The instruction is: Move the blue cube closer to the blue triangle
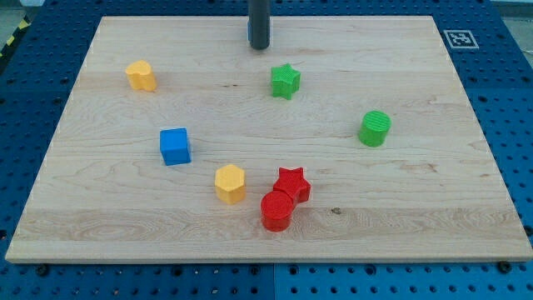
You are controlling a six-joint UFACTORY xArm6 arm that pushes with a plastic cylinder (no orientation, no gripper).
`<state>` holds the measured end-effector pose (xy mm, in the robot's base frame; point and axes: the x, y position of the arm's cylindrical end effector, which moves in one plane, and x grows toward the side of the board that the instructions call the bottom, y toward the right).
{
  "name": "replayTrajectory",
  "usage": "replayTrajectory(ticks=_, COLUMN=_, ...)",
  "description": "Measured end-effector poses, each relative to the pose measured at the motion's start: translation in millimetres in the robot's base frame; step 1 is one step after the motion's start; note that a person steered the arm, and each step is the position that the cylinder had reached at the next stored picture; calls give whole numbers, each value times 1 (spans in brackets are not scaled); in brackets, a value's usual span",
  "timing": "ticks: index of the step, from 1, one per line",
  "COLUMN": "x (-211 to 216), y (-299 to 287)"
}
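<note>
Approach step: my tip (260,47), a jawless end effector holding nothing, stands beside the half-hidden blue triangle (249,31). Bring it below the blue cube (175,146), then push toward the view's top.

Rod: you see a straight, dark grey cylinder, smooth and plain.
Sheen: a faint lighter streak runs down its length.
My tip (260,47): blunt, rounded end, same dark grey.
</note>
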<state>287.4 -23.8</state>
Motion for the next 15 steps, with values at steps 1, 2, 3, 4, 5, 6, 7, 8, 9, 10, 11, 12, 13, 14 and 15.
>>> replayTrajectory(ticks=1, x=63, y=-41)
replayTrajectory(ticks=2, x=114, y=-99)
replayTrajectory(ticks=3, x=149, y=-180)
replayTrajectory(ticks=4, x=181, y=-195)
replayTrajectory(ticks=5, x=218, y=-195)
replayTrajectory(ticks=6, x=218, y=-194)
replayTrajectory(ticks=7, x=214, y=-158)
replayTrajectory(ticks=8, x=213, y=-118)
replayTrajectory(ticks=9, x=213, y=-106)
replayTrajectory(ticks=10, x=207, y=-90)
replayTrajectory(ticks=11, x=194, y=-69)
replayTrajectory(ticks=12, x=173, y=-44)
replayTrajectory(ticks=13, x=148, y=-23)
replayTrajectory(ticks=14, x=123, y=-11)
replayTrajectory(ticks=15, x=97, y=1)
